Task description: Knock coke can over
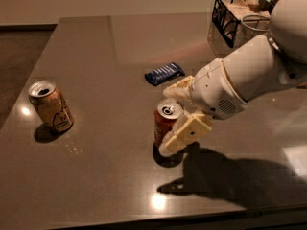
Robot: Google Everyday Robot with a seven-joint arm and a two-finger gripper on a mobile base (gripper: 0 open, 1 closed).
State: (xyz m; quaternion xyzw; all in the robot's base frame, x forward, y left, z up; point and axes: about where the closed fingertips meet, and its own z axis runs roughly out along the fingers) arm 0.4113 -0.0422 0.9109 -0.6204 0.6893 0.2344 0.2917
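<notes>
Coke can (164, 126) stood upright approx mid-tabletop (96, 176), silver top w/ pull tab facing up. Gripper (167, 120) was at the can, arm extending off to the right. Jaws were wide, straddling the can: far finger (175, 90) just behind the top rim, near finger (189, 133) against the can's near-right side, looked touching. Couldn't tell if far finger made contact. Tan-gold can (50, 107) stood at left, well apart. Blue packet (164, 73) lay flat just far of the gripper. Wire basket (230, 18) sat in far-right corner.
</notes>
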